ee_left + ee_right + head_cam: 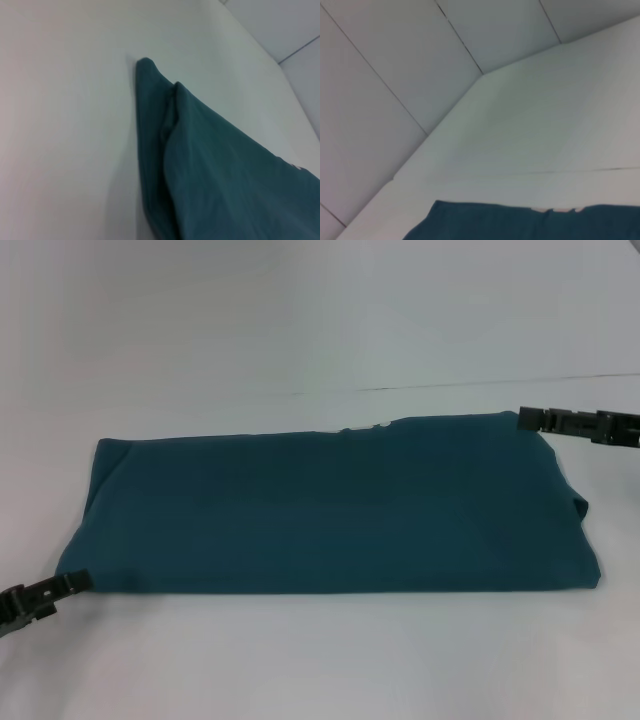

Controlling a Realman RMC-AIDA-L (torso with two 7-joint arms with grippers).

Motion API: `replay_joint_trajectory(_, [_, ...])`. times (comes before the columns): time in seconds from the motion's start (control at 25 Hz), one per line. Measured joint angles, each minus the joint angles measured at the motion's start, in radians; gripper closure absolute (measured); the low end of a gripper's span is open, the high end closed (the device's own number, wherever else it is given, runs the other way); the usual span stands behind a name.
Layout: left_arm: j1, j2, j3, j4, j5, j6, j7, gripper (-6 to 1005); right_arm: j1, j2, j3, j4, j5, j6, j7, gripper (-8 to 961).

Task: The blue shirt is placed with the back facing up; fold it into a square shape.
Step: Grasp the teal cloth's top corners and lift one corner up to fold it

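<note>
Both of my grippers sit at opposite corners of the blue shirt [330, 505], which lies flat on the white table [320, 660] as a long folded band running across in front of me. At the near corner on my left, my left gripper [78, 581] just touches the cloth; at the far corner on my right, my right gripper [524, 420] hovers above the upper edge. Whether either pair of fingers has closed on fabric or stands apart I cannot tell. In the left wrist view the corner shows stacked layers with a rolled lip, so I judge the good pinch is one that takes every layer together, not only the top sheet. A bit of white shows at the far edge, probably lettering peeking out. To make a square, the band likely needs one end carried over the other, and I would keep both held corners level and taut so the fold line stays straight and the edges meet.
</note>
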Motion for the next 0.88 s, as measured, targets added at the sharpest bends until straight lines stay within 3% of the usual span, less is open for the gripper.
replay_joint_trajectory(0.88, [-0.097,0.017,0.08,-0.069,0.075,-0.122,-0.079,120,-0.008,-0.007,0.026,-0.002,0.016,-0.003,0.002,42])
